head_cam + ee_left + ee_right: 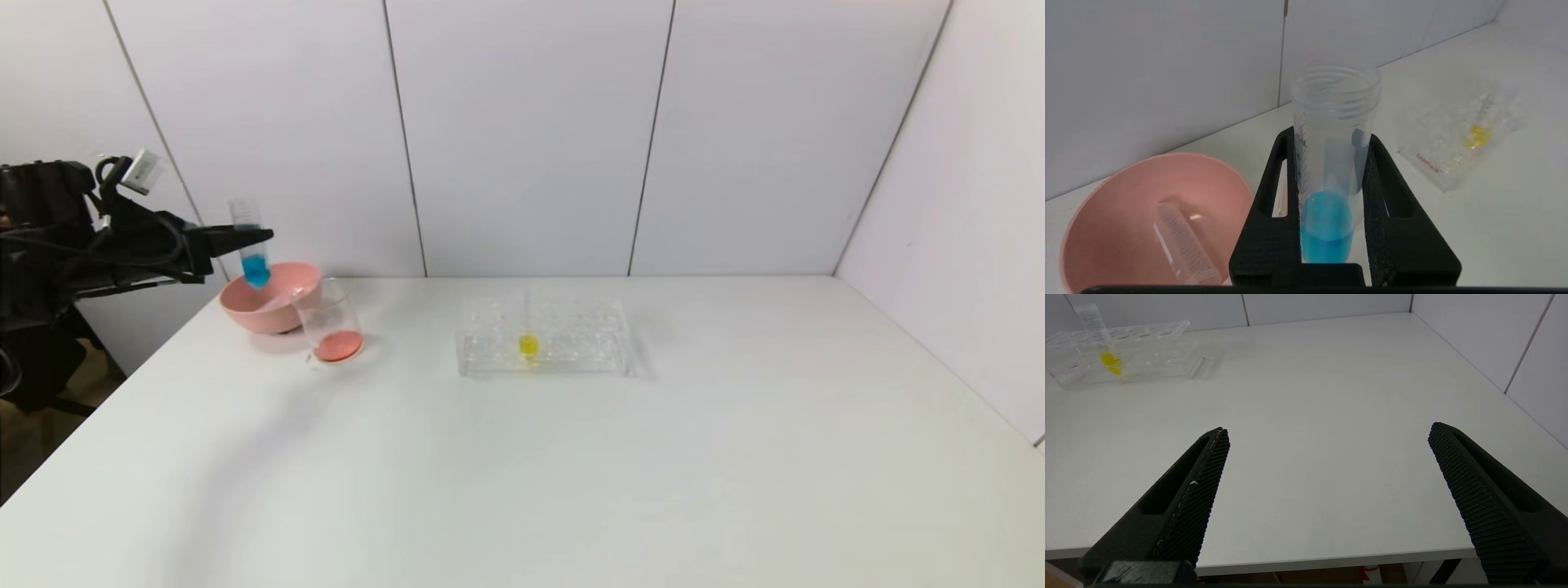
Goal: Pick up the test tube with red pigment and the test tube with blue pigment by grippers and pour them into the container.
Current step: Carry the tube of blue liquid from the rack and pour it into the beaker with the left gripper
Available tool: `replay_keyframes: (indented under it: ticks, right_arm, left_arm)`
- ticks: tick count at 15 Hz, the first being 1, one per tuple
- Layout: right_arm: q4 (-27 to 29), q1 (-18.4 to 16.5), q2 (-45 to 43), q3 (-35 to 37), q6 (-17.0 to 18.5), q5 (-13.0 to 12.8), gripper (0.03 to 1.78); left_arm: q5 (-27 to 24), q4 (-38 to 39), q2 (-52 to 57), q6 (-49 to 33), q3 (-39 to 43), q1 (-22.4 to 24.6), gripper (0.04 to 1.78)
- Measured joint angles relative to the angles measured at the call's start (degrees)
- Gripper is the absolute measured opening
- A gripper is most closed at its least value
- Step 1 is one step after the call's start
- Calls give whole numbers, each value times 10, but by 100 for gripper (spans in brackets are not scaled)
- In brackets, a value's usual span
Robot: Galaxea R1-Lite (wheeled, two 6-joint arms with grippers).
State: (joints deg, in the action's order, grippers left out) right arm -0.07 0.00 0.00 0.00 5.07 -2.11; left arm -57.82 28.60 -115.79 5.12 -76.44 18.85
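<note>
My left gripper (pixel 245 238) (pixel 1331 136) is shut on the test tube with blue pigment (pixel 255 268) (pixel 1327 228). The tube is held upright in the air at the far left, with blue liquid in its bottom. It hangs over the pink bowl, just left of the container (pixel 329 322). That clear beaker stands on the table with red liquid in its bottom. The test tube with red pigment is out of view. My right gripper (pixel 1327 430) hangs open over the table's near edge, with nothing between its fingers.
The pink bowl (pixel 273 304) (pixel 1126 192) sits behind the beaker and holds an empty clear tube (pixel 1184 245) lying on its side. A clear rack (pixel 571 339) (pixel 1437 147) (pixel 1151 351) at mid-table holds a yellow-liquid tube (pixel 528 345) (pixel 1106 355). White walls stand behind and to the right.
</note>
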Motion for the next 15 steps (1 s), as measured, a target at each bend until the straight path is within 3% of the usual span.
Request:
replay_keyframes:
  ticks: [4,7,15]
  right_arm:
    - [0,0,0,0,0,0,177]
    - [0,0,0,0,0,0,177]
    - [0,0,0,0,0,0,177]
  left_arm:
    - [35,-183,-29,175,-78,0,45]
    - [52,-287,-36,250,-142,0,45]
    - [206,-557,-49,470,-280,-35,45]
